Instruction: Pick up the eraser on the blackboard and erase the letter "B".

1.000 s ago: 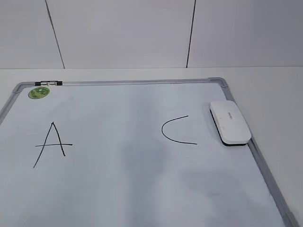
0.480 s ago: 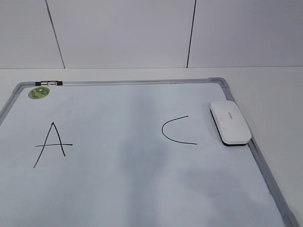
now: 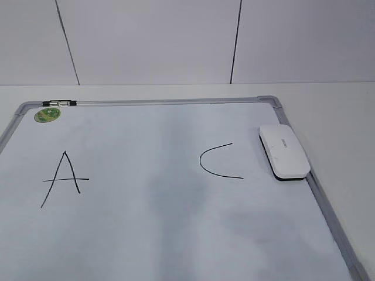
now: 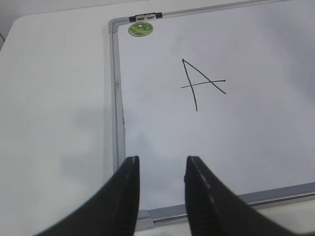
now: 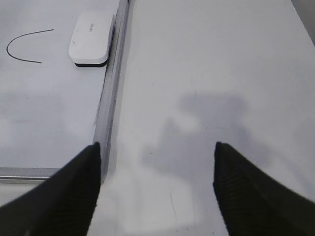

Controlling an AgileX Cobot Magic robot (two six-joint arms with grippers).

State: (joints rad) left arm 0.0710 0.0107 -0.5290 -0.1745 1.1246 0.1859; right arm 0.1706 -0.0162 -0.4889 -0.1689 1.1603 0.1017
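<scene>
Right wrist view, eraser point(image 5: 91, 38) far ahead-left of open right claw point(image 5: 156, 189)

Even, bright, diffuse light; the blackboard point(image 3: 176, 193) shows soft grey smudgy shadows below its centre, no hard glare. The wrist views are slightly soft, with near fingertips point(image 5: 74, 196) blurred.

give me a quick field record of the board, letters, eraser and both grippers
blackboard: white surface, grey frame, lying flat
letters: A at left, C at right; no B visible
eraser: lying at the board's right edge, beside the C
green sticker: top left corner
left gripper: open, empty
right gripper: open wide, empty
</scene>
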